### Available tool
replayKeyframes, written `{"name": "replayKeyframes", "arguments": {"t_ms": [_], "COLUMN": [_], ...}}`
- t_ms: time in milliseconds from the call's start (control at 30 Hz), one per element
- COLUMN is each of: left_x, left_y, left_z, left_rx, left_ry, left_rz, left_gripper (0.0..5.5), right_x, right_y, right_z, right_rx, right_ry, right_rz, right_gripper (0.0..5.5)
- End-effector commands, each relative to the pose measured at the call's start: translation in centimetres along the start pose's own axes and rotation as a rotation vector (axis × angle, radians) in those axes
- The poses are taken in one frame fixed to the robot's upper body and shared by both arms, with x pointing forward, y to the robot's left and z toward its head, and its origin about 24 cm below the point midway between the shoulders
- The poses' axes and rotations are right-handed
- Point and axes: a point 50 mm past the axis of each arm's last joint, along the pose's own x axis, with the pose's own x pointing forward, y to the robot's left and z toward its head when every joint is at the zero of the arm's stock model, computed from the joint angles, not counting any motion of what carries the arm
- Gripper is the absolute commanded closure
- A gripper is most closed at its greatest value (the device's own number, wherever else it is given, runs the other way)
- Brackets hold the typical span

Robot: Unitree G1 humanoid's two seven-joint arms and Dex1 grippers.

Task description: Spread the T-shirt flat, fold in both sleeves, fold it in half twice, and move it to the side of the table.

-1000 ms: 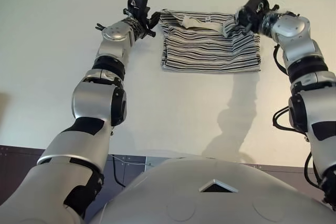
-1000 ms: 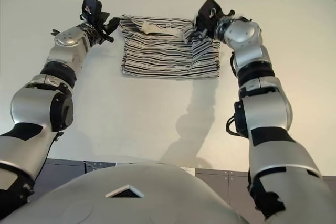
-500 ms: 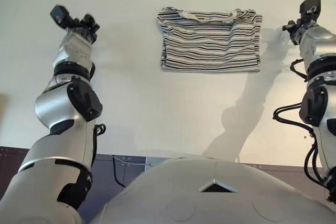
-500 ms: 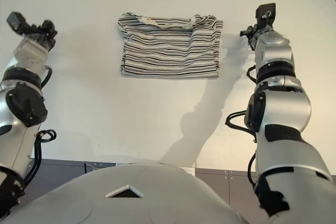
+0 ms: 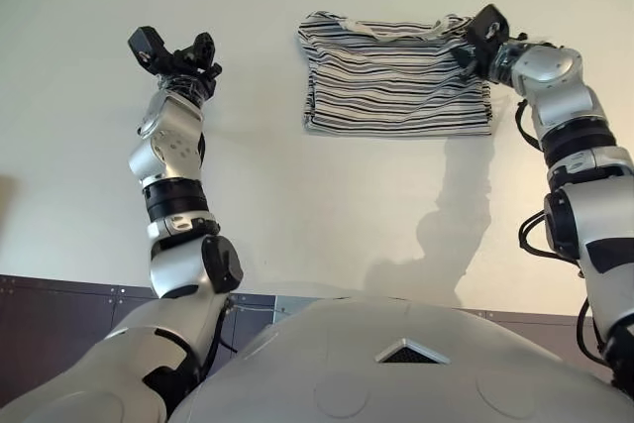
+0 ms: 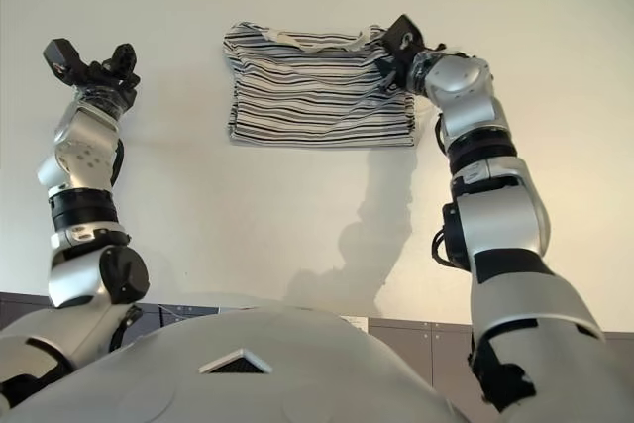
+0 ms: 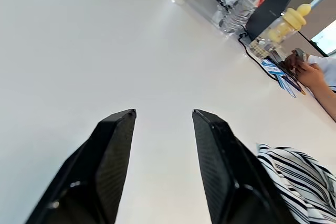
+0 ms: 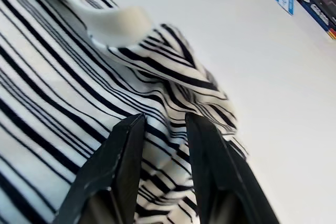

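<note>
The striped T-shirt (image 5: 396,81) lies folded into a compact rectangle at the far middle of the white table (image 5: 297,195), collar on its far edge. My right gripper (image 5: 468,47) hovers over the shirt's far right corner. In the right wrist view its fingers (image 8: 126,150) stand slightly apart just above the striped cloth (image 8: 63,103), open, gripping nothing. My left gripper (image 5: 198,52) is raised over bare table well to the left of the shirt. It (image 7: 164,114) is open and empty, with the shirt's edge (image 7: 299,177) off to one side.
Water bottles (image 7: 239,3), a yellow-capped bottle (image 7: 278,24) and small clutter stand along the far side of the table. The table's near edge (image 5: 99,282) runs just in front of me. Bare white surface lies on both sides of the shirt.
One second ago both grippers were at the shirt's far corners. Half a second ago they were spread wide. Now the right is back at the far right corner; the left has come partly inward.
</note>
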Motion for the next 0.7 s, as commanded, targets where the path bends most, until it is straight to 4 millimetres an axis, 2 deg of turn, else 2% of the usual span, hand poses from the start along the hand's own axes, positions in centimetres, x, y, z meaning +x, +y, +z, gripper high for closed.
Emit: {"name": "replayKeyframes", "arguments": {"t_ms": [33,167,267,367,433,467,567,633,667,700], "left_x": [-1.4,-2.5,-3.2,-3.7,-4.3,-4.6,-5.3,-5.8,-6.1,-6.3], "left_y": [-1.6,-2.9,-3.0,-3.3,-3.0,-2.9,-2.6,-2.4,-2.2,-2.0], "left_z": [-1.1,-1.9,-2.1,-1.8,-1.6,-1.5,-1.1,-0.5,-0.2,0.1], "left_rx": [0.005,0.024,0.026,0.031,0.042,0.048,0.069,0.109,0.116,0.123], "left_ry": [0.027,0.039,0.028,0.011,0.003,0.001,-0.006,-0.019,-0.029,-0.037], "left_rz": [-0.033,-0.051,-0.039,-0.044,-0.039,-0.033,-0.022,-0.011,0.002,0.016], "left_gripper": [3.51,3.51,3.51,3.51,3.51,3.51,3.51,3.51,3.51,3.51], "right_x": [-2.0,-3.8,-4.7,-7.5,-9.5,-10.1,-10.6,-10.5,-11.1,-11.5], "right_y": [-1.3,1.0,3.3,5.5,8.2,10.1,14.2,14.6,14.0,12.6], "right_z": [-2.3,-3.4,-4.9,-6.0,-4.3,-2.7,1.4,3.7,5.0,6.3], "right_rx": [-0.054,-0.171,-0.280,-0.343,-0.323,-0.275,-0.129,-0.089,-0.058,-0.033], "right_ry": [0.039,-0.015,0.051,0.073,-0.024,-0.108,-0.292,-0.347,-0.387,-0.429], "right_rz": [0.010,0.157,0.313,0.475,0.610,0.682,0.788,0.748,0.735,0.698], "right_gripper": [4.10,4.10,4.10,4.10,4.10,4.10,4.10,4.10,4.10,4.10]}}
